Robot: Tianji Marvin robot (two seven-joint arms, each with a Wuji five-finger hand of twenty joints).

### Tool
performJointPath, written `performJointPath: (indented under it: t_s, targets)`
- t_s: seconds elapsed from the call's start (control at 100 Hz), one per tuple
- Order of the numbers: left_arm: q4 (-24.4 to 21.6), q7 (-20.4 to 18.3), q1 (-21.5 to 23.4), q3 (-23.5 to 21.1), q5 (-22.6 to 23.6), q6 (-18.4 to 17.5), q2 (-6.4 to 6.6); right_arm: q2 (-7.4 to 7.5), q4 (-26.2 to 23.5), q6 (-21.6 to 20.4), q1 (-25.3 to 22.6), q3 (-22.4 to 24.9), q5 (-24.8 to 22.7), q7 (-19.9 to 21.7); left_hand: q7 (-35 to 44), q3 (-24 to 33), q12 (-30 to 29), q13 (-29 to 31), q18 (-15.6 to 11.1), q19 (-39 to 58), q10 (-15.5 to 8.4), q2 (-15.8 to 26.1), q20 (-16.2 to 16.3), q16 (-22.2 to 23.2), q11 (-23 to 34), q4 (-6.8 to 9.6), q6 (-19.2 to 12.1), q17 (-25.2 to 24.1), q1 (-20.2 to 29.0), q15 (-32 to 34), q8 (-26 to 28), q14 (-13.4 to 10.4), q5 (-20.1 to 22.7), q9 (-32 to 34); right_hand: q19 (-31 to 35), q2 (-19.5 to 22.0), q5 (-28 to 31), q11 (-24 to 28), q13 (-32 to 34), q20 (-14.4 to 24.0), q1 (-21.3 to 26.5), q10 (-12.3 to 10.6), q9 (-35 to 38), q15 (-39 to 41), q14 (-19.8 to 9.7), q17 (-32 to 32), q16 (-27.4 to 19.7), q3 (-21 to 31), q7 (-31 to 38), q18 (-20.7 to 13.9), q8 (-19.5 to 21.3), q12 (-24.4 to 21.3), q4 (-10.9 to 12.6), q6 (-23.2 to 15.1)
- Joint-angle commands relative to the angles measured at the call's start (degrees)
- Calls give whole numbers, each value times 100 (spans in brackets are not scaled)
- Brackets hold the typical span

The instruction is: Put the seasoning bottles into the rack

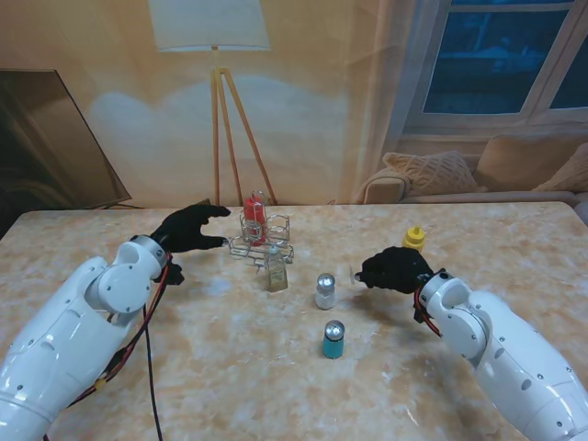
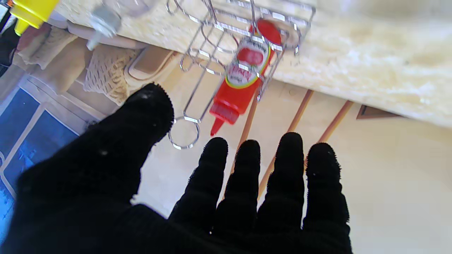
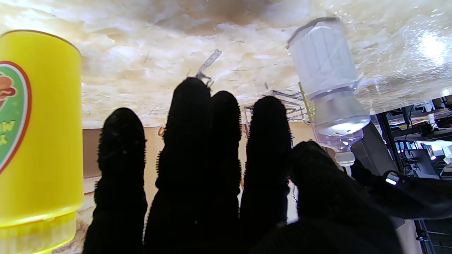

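Observation:
A wire rack [image 1: 265, 241] stands mid-table with a red ketchup bottle [image 1: 254, 218] upright in it. My left hand [image 1: 191, 230] hovers just left of the rack, open, fingers spread, holding nothing; its wrist view shows the hand [image 2: 219, 197], the rack [image 2: 197, 67] and the ketchup [image 2: 247, 76]. A small glass bottle [image 1: 277, 272] stands in front of the rack. A white shaker [image 1: 325, 291] and a teal shaker [image 1: 333, 341] stand nearer to me. My right hand [image 1: 393, 270] is mostly closed, fingers toward the white shaker [image 3: 326, 70], with a yellow mustard bottle [image 1: 413, 240] just behind it.
The marble table [image 1: 230, 367] reaches far left and right. In the right wrist view the yellow bottle [image 3: 39, 134] stands close beside my outer fingers [image 3: 122, 169]. A floor lamp and a sofa stand beyond the far table edge.

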Motion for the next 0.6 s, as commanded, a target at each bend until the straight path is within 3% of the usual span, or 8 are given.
performJointPath:
  t_s: [0.0,0.35,0.59]
  targets:
    - [-46,-169,163,58,-70,24,-9,-17,-45,-27,-69,-26,-15,82,-145,-64,180,217,-87,162,33,73,136,293,108,114,98,46,-198,285,83,-64,110,157,-25,-21,76,31,72,72,-20,3,24,11,-144,-13,-44,116,42,8,-24,8,-174,-121]
    - [-194,-370,318,414,-569,162,-45,-16,-137,-61,-143,-3,-38,74,-249,-51,268,59,-78,99,93,54,69,383,2,119,165,-49,-242,184,91,-37,3,-32,-27,-20,71,34,75,72,-16,-5,33,9,-150,-13,-44,112,41,10,-22,9,-174,-124]
    - [-65,-197,177,769,-875,321,-157,-14,-184,-71,-194,47,-74,48,-313,-54,289,-2,-65,85,243,53,54,399,-12,106,313,-94,-381,185,82,-1,-77,-117,-26,-17,71,30,74,73,-16,7,24,8,-151,-11,-44,111,42,11,-23,8,-173,-116]
